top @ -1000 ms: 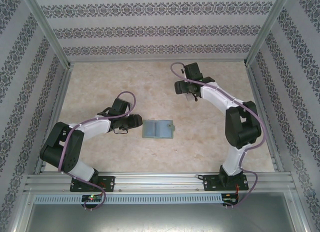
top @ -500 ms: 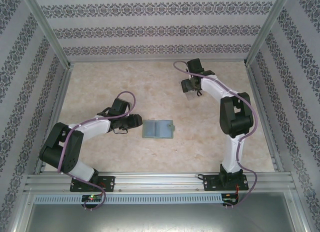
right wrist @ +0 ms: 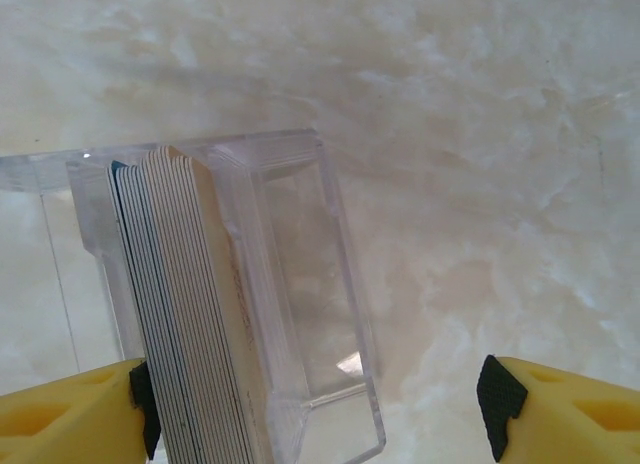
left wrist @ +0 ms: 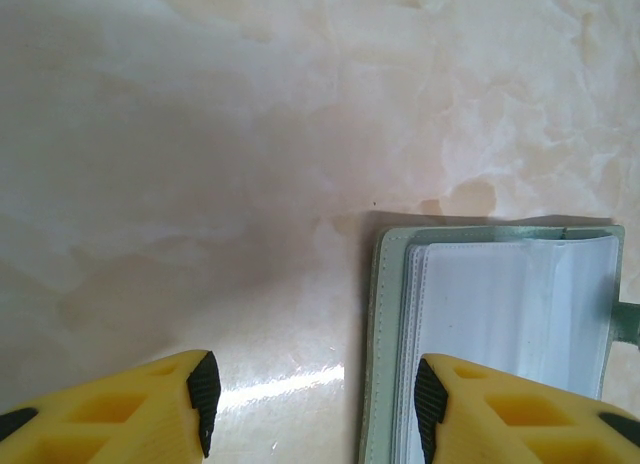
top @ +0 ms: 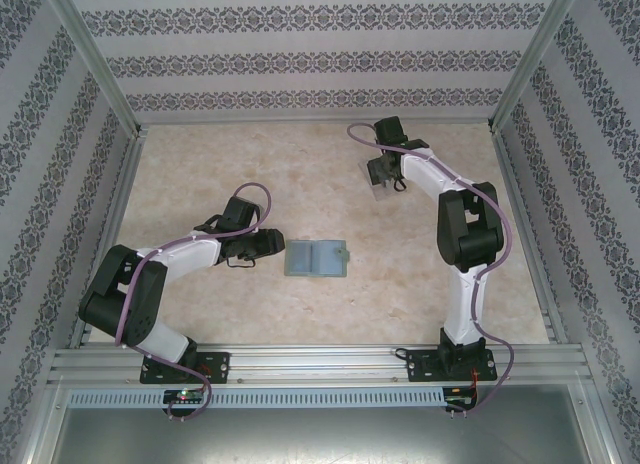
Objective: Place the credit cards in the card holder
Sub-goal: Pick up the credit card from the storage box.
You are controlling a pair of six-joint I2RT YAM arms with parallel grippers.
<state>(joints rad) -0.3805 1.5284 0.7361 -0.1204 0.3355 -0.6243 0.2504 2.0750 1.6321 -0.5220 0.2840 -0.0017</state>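
Across the marbled beige tabletop (top: pixel 200 174), both claws stand released.
Our left gripper (left wrist: pixel 310 399) hangs spread at the small grey-green bifold card holder (left wrist: pixel 500 324), which lies open mid-table (clear inner sleeves up), with one yellow finger (left wrist: pixel 520 414) over its edge. Our right gripper (right wrist: pixel 315 404), toward the far right, gapes wide above the transparent plastic box (right wrist: pixel 310 284), where the thin tan credit cards (right wrist: pixel 190 314) stand on edge, stacked at one end.

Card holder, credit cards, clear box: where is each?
card holder (top: pixel 316 259), top view, middle of its open inside.
credit cards (right wrist: pixel 185 314), right wrist view, edges of the stack.
clear box (right wrist: pixel 300 304), right wrist view, its empty part.
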